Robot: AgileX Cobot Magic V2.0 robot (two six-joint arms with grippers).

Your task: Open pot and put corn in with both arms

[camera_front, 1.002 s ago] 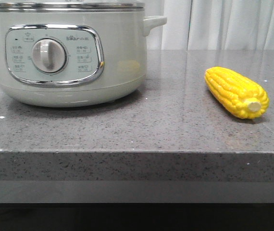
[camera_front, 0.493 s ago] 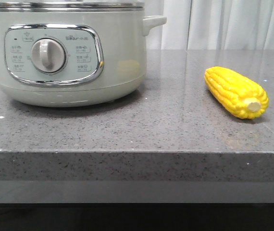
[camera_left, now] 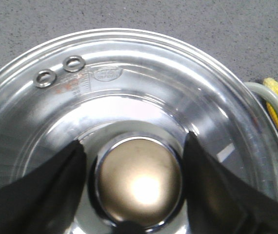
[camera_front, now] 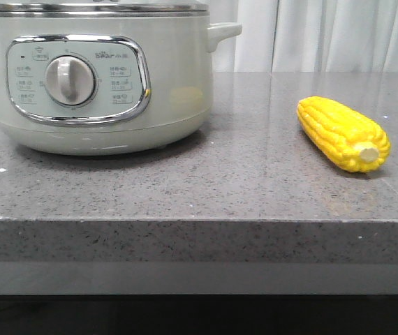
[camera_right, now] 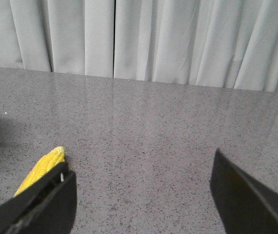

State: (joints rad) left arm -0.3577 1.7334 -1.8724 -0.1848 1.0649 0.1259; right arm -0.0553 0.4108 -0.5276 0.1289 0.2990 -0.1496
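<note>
Pot (camera_front: 101, 77) fills counter (camera_front: 199, 188) left side, lid on. Corn (camera_front: 343, 132) lies well apart on the right; bare counter between them. Left end effector (camera_left: 134, 180) grips lid knob (camera_left: 138, 181), fingers closed on it. Right end effector (camera_right: 141, 195) spread over bare counter, curtain (camera_right: 178, 39) behind.

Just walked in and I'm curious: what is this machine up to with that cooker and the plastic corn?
It is about to open the pot and drop in the corn. The left pincer sits over the lid, its fingers closed on the round knob; the lid is on. The right pincer hangs open above the counter near the corn, which lies untouched to the right of the pot.
</note>
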